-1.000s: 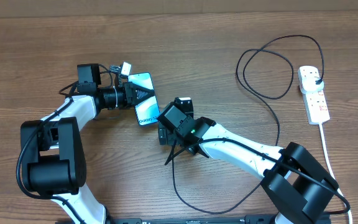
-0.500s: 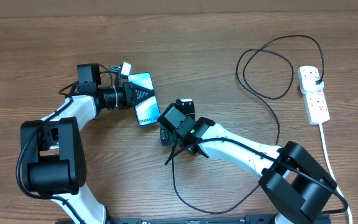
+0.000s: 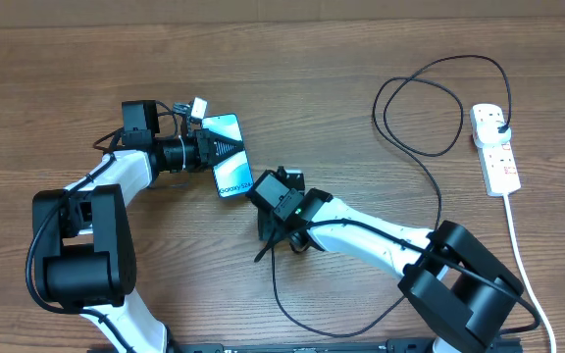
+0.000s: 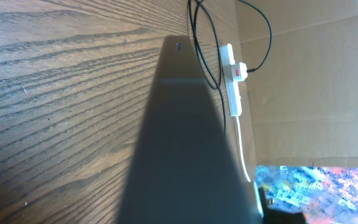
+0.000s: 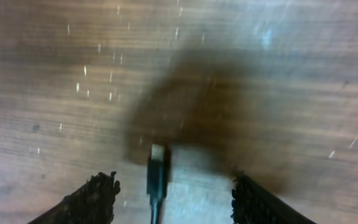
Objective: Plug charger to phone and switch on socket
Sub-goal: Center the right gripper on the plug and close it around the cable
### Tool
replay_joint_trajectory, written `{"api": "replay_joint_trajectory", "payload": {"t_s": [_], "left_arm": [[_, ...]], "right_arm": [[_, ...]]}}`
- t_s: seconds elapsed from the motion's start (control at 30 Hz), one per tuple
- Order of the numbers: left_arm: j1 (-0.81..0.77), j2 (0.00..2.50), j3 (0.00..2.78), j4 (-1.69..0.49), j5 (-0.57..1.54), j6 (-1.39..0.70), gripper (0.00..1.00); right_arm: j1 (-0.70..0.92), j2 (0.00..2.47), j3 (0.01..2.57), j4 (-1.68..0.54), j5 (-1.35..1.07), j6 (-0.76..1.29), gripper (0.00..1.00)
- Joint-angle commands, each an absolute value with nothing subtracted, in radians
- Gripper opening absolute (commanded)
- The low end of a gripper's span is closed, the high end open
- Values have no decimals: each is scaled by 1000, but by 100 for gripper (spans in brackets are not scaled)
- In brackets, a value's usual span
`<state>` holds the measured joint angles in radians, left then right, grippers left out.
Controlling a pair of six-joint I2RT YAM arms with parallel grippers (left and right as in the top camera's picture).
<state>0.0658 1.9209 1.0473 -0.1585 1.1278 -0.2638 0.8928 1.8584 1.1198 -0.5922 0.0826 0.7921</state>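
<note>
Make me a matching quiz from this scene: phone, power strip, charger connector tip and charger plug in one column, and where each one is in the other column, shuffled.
Things:
1. phone
2. power strip
3. charger connector tip
4. charger plug

Places:
A. between the open fingers of the right gripper
B. plugged into the power strip
C. lying at the right side of the table
D. gripped by the left gripper

Pairs: 1-D, 2-C, 3-A, 4-B

the phone (image 3: 231, 157) is held screen-up, lit light blue, angled above the bench (image 3: 341, 59). the black charger cable (image 3: 439, 201) loops from the white socket (image 3: 495, 149) toward the phone's lower end.
</note>
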Motion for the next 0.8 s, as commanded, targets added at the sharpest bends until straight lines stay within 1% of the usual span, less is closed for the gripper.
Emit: {"api": "replay_joint_trajectory", "payload": {"t_s": [0.0, 0.1, 0.6, 0.77], "left_arm": [[65, 1890, 1052, -152, 1152, -278, 4], [65, 1890, 1052, -152, 1152, -278, 4], [65, 1890, 1052, -152, 1152, -278, 4], [65, 1890, 1052, -152, 1152, -278, 4]], "right_arm": [[905, 1865, 1115, -619, 64, 877, 58], [913, 1865, 1115, -671, 64, 945, 57], [963, 1865, 1113, -691, 46, 955, 54], [963, 1865, 1098, -681, 46, 957, 55]]}}
